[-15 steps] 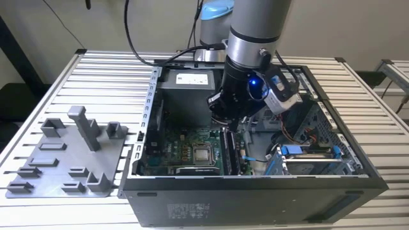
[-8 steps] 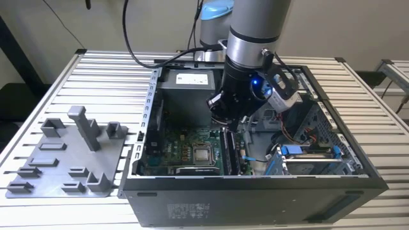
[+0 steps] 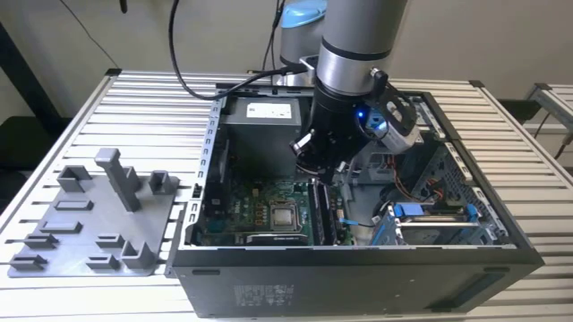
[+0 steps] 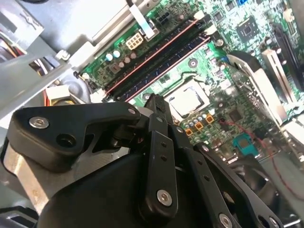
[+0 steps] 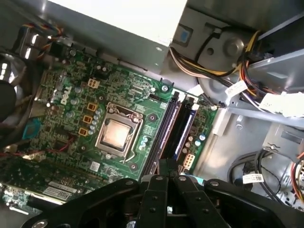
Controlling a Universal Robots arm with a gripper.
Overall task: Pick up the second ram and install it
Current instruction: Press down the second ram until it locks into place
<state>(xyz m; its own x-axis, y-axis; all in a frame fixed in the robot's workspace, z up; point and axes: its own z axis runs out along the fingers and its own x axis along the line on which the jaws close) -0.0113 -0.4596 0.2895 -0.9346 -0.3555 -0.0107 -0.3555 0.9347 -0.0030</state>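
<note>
The arm reaches down into the open computer case (image 3: pixel 358 255), which lies on its side on the slatted desk (image 3: pixel 161 94) in the middle of the exterior view. The claw (image 3: pixel 329 176) hangs just above the green motherboard (image 3: pixel 259 215), over the near-upper end of the memory slots. In both wrist views its black fingers (image 5: pixel 164 190) look drawn close together, with a thin dark edge between them in the first wrist view, and it has hold of nothing. The memory slots (image 5: pixel 173 128) run as long dark strips beside the CPU (image 5: pixel 115 134), whose metal lid sits in its socket at the centre of the board. Long dark sticks with reddish edges lie in those slots (image 4: pixel 156 57) in the second wrist view; which of them is the second ram I cannot tell. On the exterior view's left, right beside the case, a grey holder tray (image 3: pixel 90 221) with an upright post (image 3: pixel 121 178) rests on the desk.
</note>
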